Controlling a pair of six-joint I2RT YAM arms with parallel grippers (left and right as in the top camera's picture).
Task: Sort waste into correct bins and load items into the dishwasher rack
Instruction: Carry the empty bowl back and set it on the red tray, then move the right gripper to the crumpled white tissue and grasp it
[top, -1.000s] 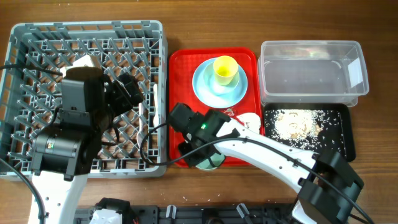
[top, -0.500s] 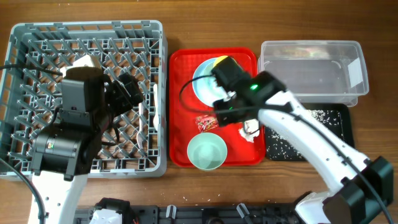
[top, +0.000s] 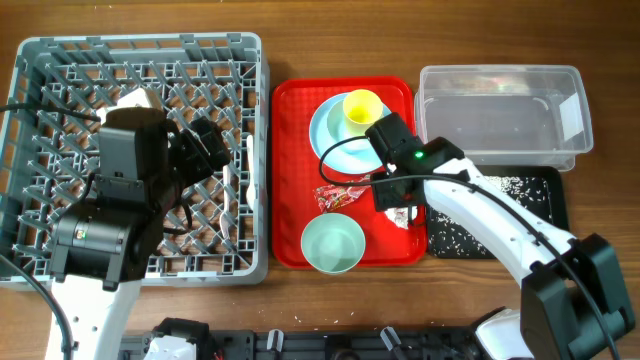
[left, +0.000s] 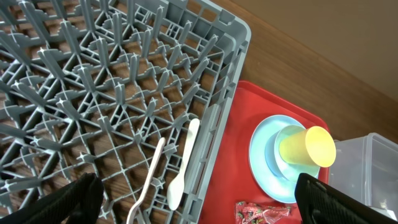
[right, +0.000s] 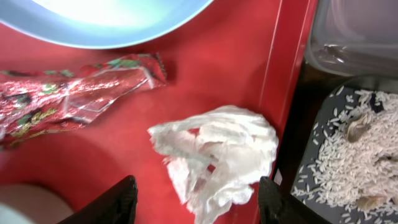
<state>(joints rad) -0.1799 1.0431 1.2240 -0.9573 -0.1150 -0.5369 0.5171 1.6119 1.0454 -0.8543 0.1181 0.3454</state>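
Hovering over the napkin (right: 219, 154), right gripper (right: 196, 186) spread apart.

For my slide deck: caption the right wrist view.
Open right gripper above the crumpled napkin on the red tray, snack wrapper and rice-strewn black tray alongside.

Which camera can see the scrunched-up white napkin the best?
The right wrist view: the napkin lies big and clear in the middle, on the red tray near the red wrapper. From overhead the right arm covers most of it; only a white bit peeks out. The left wrist view misses it.
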